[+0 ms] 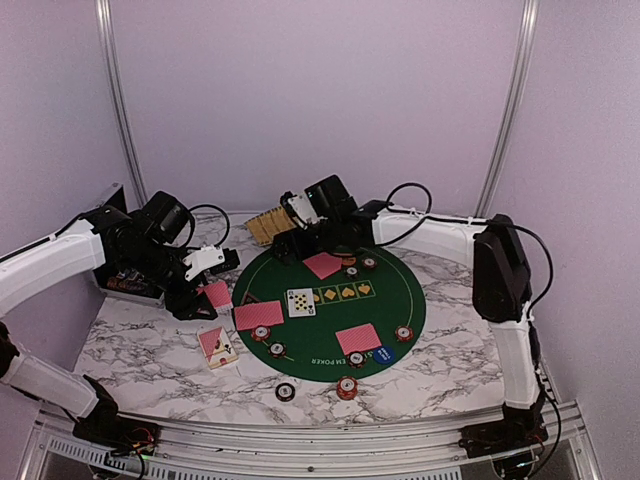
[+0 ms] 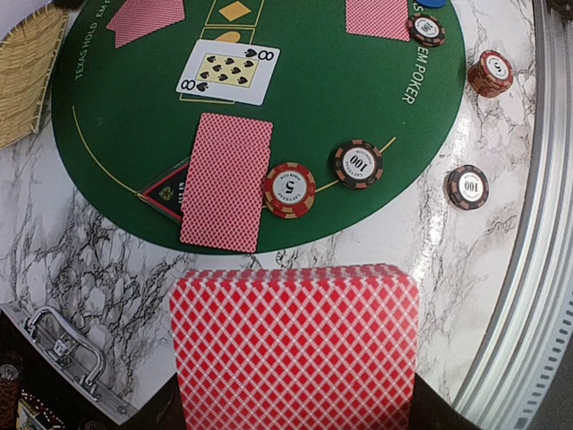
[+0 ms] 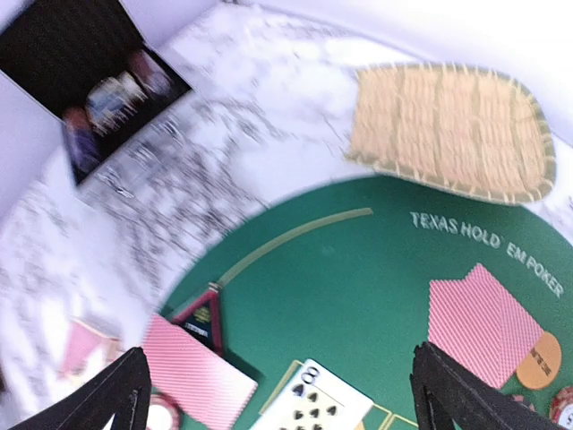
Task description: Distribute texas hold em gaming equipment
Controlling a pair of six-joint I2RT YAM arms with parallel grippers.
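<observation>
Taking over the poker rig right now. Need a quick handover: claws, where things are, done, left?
Left claw: shut on the red-backed deck, just off the green mat's left edge.
Right claw: open, empty, over the mat's far side.
Done: face-down cards at left, near and far seats; 8 of spades face up; chips beside the seats.
Left: other centre slots look unfilled; a black chip and a stack of red chips sit off the mat.
</observation>
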